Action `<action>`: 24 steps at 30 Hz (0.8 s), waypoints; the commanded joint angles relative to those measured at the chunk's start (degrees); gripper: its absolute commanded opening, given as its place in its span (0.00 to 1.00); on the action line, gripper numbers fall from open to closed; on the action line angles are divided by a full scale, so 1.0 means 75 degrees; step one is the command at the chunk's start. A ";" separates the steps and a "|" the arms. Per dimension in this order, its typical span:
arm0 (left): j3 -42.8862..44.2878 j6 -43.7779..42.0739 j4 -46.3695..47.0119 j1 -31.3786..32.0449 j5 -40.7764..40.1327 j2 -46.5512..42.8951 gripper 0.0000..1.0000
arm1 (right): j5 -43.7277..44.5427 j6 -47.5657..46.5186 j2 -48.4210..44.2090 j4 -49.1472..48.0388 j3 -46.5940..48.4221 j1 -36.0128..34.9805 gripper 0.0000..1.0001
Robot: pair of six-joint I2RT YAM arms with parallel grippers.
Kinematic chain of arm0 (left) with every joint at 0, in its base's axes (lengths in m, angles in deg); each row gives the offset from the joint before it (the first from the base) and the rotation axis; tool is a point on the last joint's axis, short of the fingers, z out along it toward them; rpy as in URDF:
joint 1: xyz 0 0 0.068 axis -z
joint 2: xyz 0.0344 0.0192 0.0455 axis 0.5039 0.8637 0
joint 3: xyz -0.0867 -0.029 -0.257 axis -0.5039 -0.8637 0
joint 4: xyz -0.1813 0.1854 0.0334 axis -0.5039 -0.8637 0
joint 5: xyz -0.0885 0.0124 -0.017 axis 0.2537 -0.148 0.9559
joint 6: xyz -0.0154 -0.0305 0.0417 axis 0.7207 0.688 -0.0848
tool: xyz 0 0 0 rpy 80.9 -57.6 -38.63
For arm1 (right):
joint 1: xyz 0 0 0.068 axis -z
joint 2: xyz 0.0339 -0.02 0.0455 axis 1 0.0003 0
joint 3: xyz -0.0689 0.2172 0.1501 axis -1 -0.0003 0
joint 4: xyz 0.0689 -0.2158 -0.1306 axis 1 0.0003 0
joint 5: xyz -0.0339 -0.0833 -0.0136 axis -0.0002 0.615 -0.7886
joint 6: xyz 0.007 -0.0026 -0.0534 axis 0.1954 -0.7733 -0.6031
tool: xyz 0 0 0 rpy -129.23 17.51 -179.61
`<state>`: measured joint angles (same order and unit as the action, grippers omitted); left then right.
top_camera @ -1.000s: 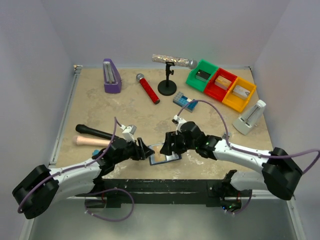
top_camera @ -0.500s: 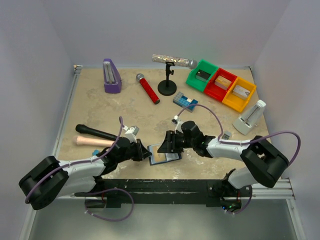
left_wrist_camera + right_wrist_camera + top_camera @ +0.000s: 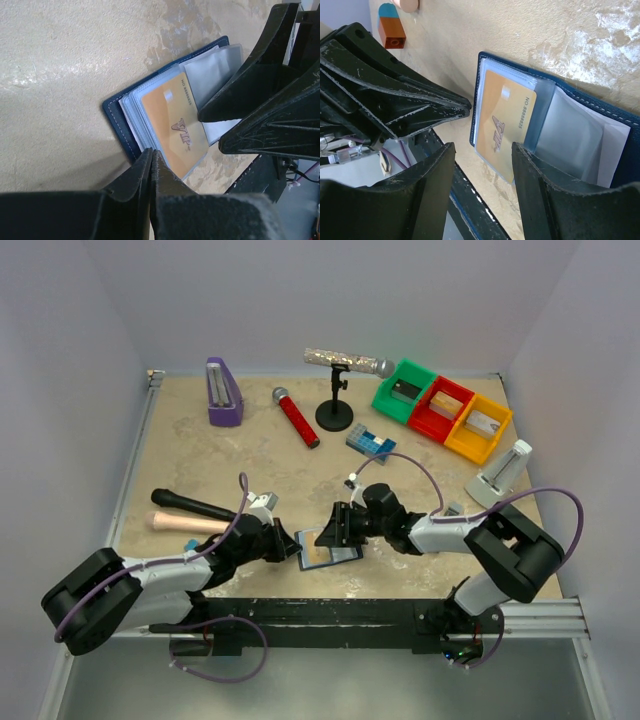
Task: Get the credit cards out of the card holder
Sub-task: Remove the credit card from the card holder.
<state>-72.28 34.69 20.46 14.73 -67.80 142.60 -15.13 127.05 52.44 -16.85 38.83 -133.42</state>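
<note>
The card holder [image 3: 326, 550] lies open on the table near the front edge, dark blue with pale clear sleeves [image 3: 131, 107]. A gold credit card [image 3: 172, 125] sits fully inside a clear sleeve; other credit cards do not show. My left gripper [image 3: 151, 152] is shut, with its tips against the holder's left edge and nothing between them. My right gripper [image 3: 482, 167] is open, its fingers standing on either side of the gold card's [image 3: 505, 120] end, above it. Both grippers, left [image 3: 293, 546] and right [image 3: 328, 536], meet over the holder.
An orange-and-blue block [image 3: 390, 31] lies left of the holder. A black handle [image 3: 190, 506] and a wooden handle [image 3: 185, 523] lie at the left. Farther back are a purple metronome [image 3: 223, 392], red microphone [image 3: 296, 417], stand [image 3: 335, 415], blue-white brick [image 3: 370, 441] and coloured bins [image 3: 443, 408].
My left gripper has shut and settled at the holder's left edge. The right jaws have narrowed a little, and the right arm's elbow has swung in closer.
</note>
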 commanded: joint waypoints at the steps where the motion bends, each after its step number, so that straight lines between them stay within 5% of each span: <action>1: 0.0111 -0.0060 0.0262 -0.0034 -0.0197 0.0074 0.03 | -0.0044 0.0058 -0.0069 -0.0420 -0.0125 0.0038 0.54; 24: -0.0018 -0.0025 0.0321 -0.0034 -0.0255 0.0215 0.00 | 0.0191 -0.0235 -0.0116 0.0178 -0.0090 0.0038 0.56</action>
<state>-72.28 34.71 20.50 14.75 -68.96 144.39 -13.85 126.39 51.22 -14.81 38.15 -133.34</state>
